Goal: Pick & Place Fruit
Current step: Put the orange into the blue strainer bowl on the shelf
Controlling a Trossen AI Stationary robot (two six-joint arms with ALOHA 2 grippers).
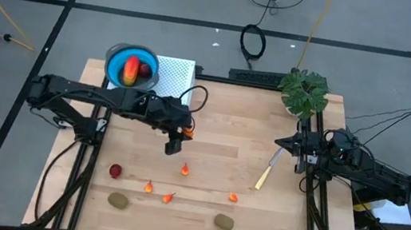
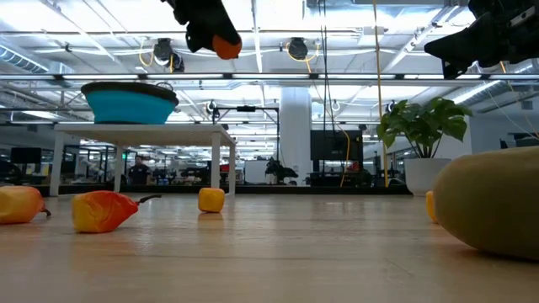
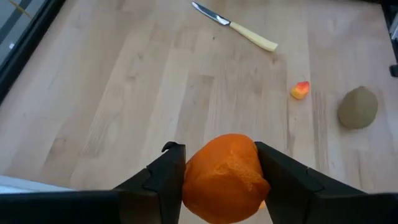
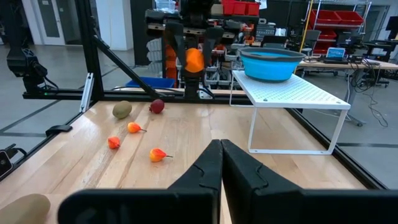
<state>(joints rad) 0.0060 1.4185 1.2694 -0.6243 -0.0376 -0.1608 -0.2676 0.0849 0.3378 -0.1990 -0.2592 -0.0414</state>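
Note:
An orange ball hangs high above the table's middle, with my left gripper shut on it. The right wrist view shows this ball to the left of the blue bowl on the white rack. The bowl holds a red-orange oval fruit and a dark red ball. On the table lie a dark red ball, several tiny orange-red bits and two kiwis. My right gripper waits shut at the table's right side. My left gripper pinches the orange ball's two opposite sides between its two fingers. The fingers slant down from the table's left side. The ball is lifted clear of the table, and part of it bulges out past the fingertips.
A pale-handled knife lies on the table's right half. A leafy green plant stands at the far right corner. Bare wood lies between the rack and the scattered fruits.

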